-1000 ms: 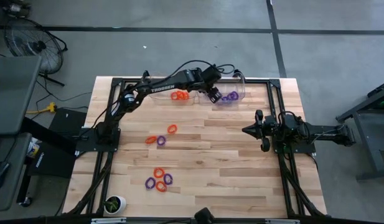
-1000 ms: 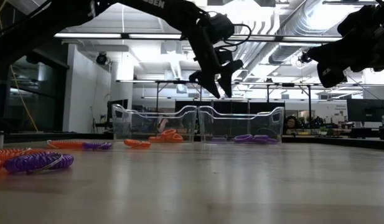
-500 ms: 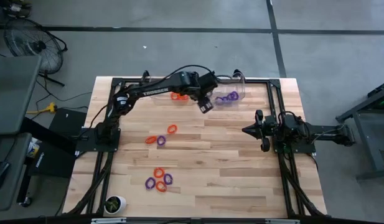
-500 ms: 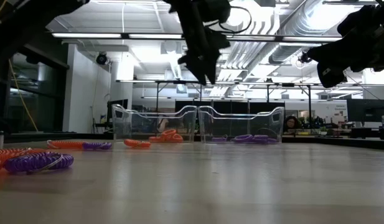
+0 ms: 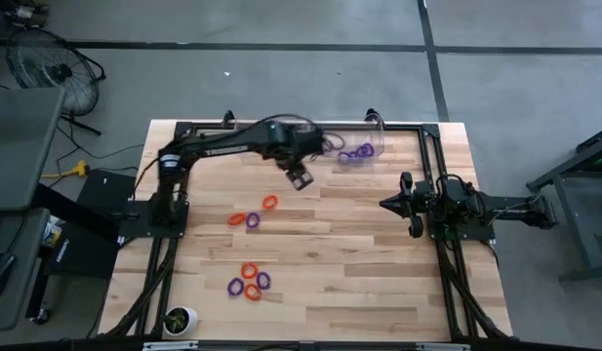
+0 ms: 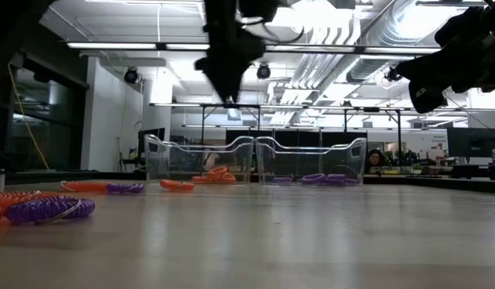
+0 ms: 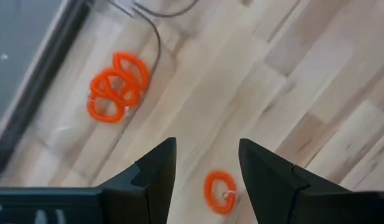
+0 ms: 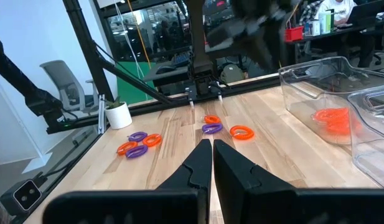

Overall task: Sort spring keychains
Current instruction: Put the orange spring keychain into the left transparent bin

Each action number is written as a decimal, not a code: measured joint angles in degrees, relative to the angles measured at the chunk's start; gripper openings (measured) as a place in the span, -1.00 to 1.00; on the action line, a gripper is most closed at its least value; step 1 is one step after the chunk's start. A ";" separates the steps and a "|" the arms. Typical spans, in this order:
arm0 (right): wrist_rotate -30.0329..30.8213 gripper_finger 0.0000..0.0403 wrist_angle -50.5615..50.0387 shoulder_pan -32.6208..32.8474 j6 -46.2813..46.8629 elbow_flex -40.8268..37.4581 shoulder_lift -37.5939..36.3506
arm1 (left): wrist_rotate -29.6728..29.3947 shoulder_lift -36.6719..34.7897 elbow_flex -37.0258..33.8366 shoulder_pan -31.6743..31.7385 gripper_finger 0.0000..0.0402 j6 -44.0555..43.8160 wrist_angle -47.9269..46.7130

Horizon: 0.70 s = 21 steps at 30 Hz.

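Observation:
My left gripper [image 5: 299,177] hangs open and empty above the table, just on the near side of the left clear bin [image 6: 200,157]. In the left wrist view its fingers [image 7: 207,163] point down over a single orange spring keychain [image 7: 220,191] lying flat on the wood. Orange keychains [image 7: 117,87] lie in the left bin and purple ones [image 5: 357,152] in the right bin [image 6: 311,157]. An orange and purple pair [image 5: 245,220] and a mixed cluster [image 5: 249,282] lie on the table. My right gripper [image 5: 383,204] waits shut at the table's right side.
The two clear bins stand side by side at the far edge. A small white pot with a plant [image 5: 180,319] sits at the near left corner. Black frame rails [image 5: 164,263] run along the table's left and right sides. Bare wood lies mid-table.
My left gripper has swung from above the right bin toward the table's left and near side, past the left bin, rising a little and tipping further downward. It carries nothing. The keychains have stayed where they lay.

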 joint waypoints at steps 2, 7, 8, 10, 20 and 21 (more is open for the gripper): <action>0.00 -0.94 0.01 0.02 0.00 0.02 0.00 | 0.72 -4.41 -7.38 -0.61 -0.16 -1.47 0.36; 0.00 -0.94 0.00 0.01 0.00 0.01 -0.03 | 3.23 -14.95 -26.48 -1.84 -0.16 -6.95 7.93; 0.00 -0.94 0.01 0.01 0.00 0.01 -0.07 | 4.54 -16.14 -29.51 -2.00 -0.16 -7.65 9.44; 0.00 -0.94 0.01 0.00 0.00 0.00 0.00 | 6.17 -18.54 -34.88 -2.57 -0.16 -9.82 14.73; 0.00 -0.94 0.08 0.02 0.00 0.00 1.01 | 7.93 -21.19 -46.70 -3.34 -0.16 -13.98 18.59; 0.00 -0.94 0.12 0.02 0.00 0.02 1.01 | 8.06 -21.20 -47.36 -3.34 -0.16 -14.37 18.62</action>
